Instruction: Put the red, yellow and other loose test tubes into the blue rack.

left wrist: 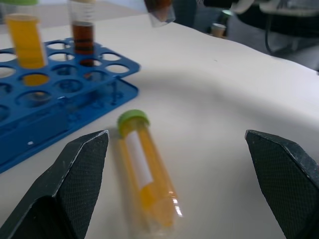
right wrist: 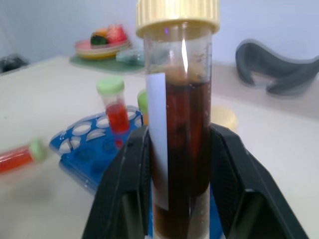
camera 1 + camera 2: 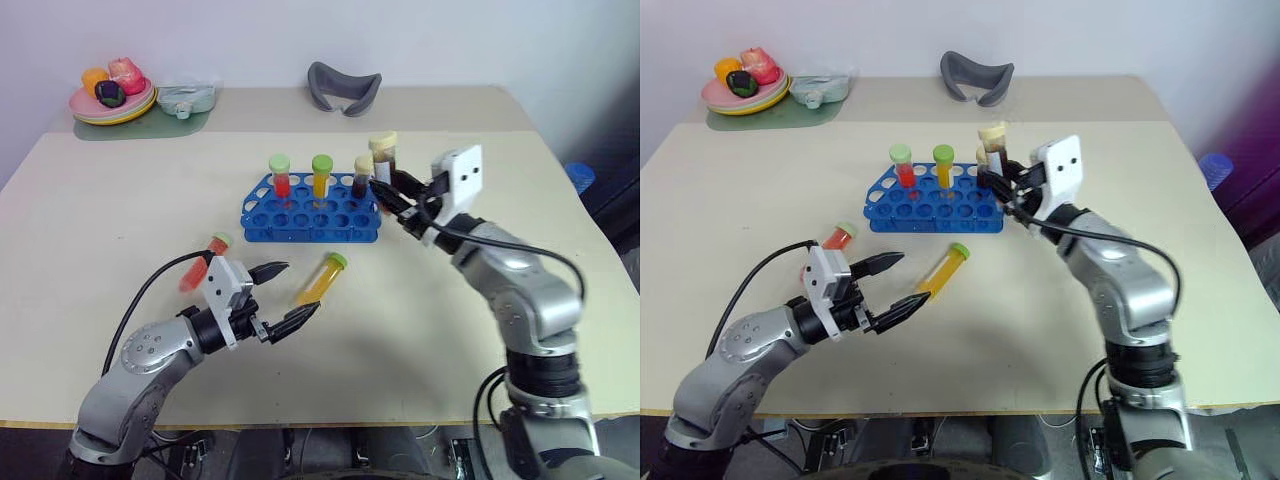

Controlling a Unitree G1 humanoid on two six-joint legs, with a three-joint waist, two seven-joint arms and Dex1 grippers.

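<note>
The blue rack (image 3: 310, 220) stands mid-table with a red tube (image 3: 281, 177), a yellow tube (image 3: 321, 177) and a dark tube (image 3: 361, 178) upright in it. My right gripper (image 3: 392, 192) is shut on a dark brown tube with a cream cap (image 2: 178, 124), held upright just above the rack's right end. A loose yellow tube with a green cap (image 3: 322, 278) lies on the table in front of the rack, and my left gripper (image 3: 288, 296) is open above and short of its lower end without touching it. A loose red tube (image 3: 204, 260) lies left of the left gripper.
A plate of toy food (image 3: 112, 95) and a pale green dish (image 3: 186, 99) sit on a mat at the far left corner. A grey curved object (image 3: 343, 88) lies at the far edge. A blue item (image 3: 579, 176) shows beyond the table's right edge.
</note>
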